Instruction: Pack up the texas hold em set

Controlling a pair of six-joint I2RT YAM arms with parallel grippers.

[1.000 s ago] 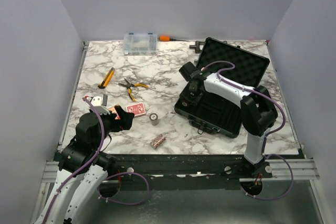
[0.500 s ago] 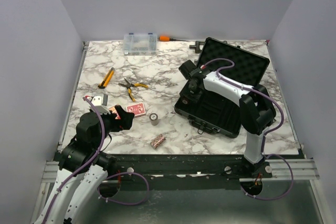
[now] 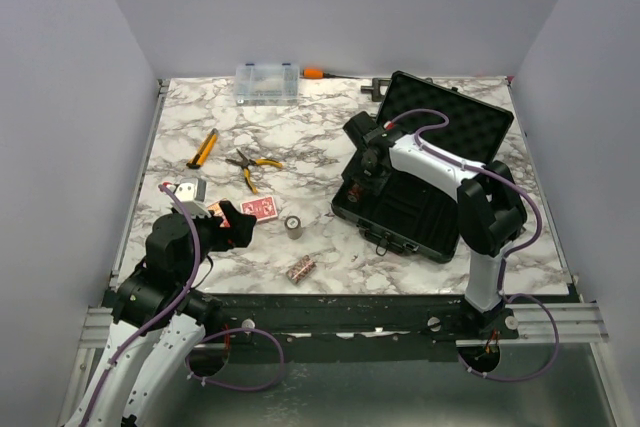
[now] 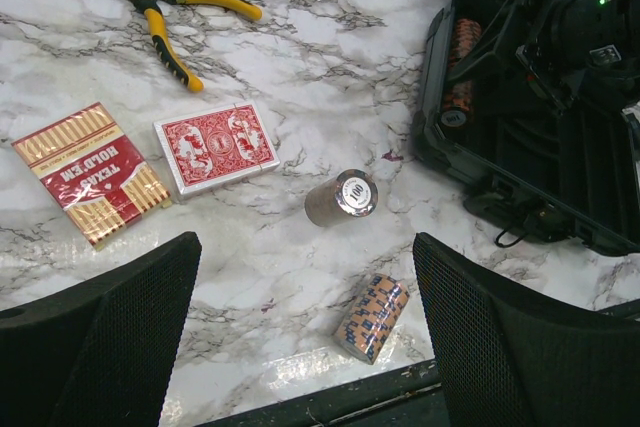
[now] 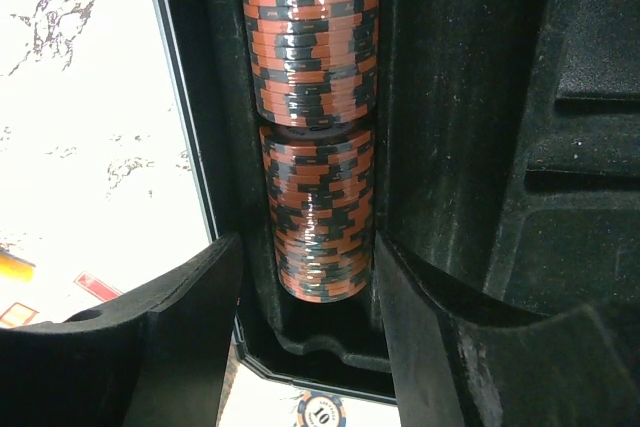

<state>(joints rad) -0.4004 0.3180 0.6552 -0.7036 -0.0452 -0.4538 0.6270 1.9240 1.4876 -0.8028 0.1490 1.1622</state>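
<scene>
The black foam-lined case [image 3: 430,202] lies open at the right. My right gripper [image 5: 310,347] is open inside its left slot, one finger on each side of the lower of two brown-red chip rolls [image 5: 318,217] lying end to end there. It shows in the top view [image 3: 366,179]. My left gripper [image 4: 305,347] is open and empty above the near-left table, and also shows in the top view [image 3: 235,227]. Loose on the marble are a red-backed deck [image 4: 215,147], a Texas Hold'em card box [image 4: 85,187], an upright chip roll [image 4: 342,197] and a lying orange-blue chip roll [image 4: 372,317].
Yellow-handled pliers [image 3: 250,164] and another yellow-handled tool [image 3: 204,148] lie at mid-left. A clear organizer box [image 3: 267,82] and an orange-handled tool [image 3: 315,73] sit at the back. A small white device [image 3: 185,190] is part of the left arm. The lying roll is close to the table's front edge.
My right gripper has shifted slightly toward the far end of the case's left slot. The left arm and the loose items have not moved.
</scene>
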